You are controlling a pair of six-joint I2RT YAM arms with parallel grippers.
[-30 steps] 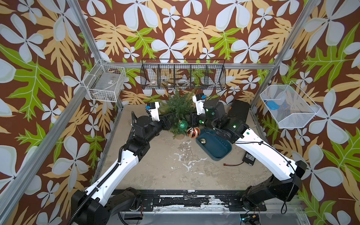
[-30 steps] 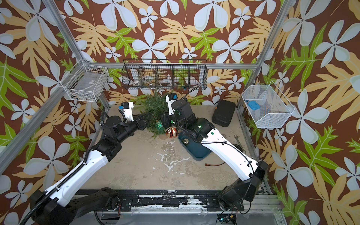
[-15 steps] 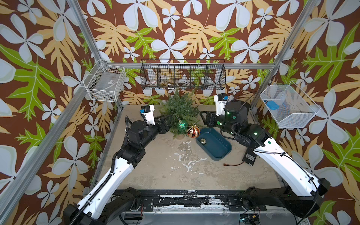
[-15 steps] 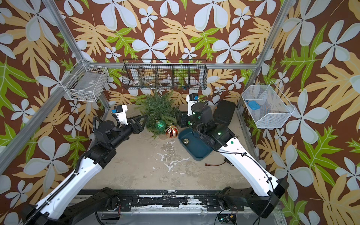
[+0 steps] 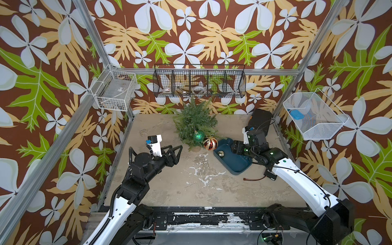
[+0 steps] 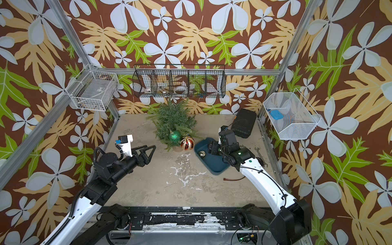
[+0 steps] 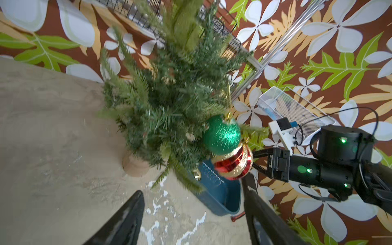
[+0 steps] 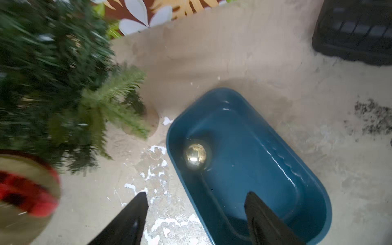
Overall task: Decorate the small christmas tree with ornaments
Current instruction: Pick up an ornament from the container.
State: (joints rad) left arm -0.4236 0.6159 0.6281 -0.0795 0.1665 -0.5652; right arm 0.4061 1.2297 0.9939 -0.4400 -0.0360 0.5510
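Our left gripper (image 7: 192,197) gapes wide, empty; our right gripper (image 8: 196,194) too, poised over the blue tray (image 5: 239,167). Green ball (image 5: 198,136) and striped ball (image 5: 210,143) hang on the tree (image 5: 195,125). The gold ball (image 5: 220,153) waits in the tray: one left, we reckon.

Found right gripper (image 8: 197,194) spread wide, nothing between the fingers (image 8: 133,216). Noted one finger over the blue tray (image 8: 275,131) and one over bare, flaking table (image 8: 244,53). Observed plain gold ball (image 8: 195,156) resting inside the tray, just ahead of the gap between the fingertips, clear of both. Recorded small christmas tree (image 8: 53,74), blurred, ahead of and outboard of the table-side finger, with tan base (image 8: 151,118) near the tray's rim, not touching. Logged red-and-gold striped ornament (image 8: 23,191), blurred, outboard of that same finger, beside the branches. Sighted black case (image 8: 356,27) far ahead, beyond the tray-side finger.
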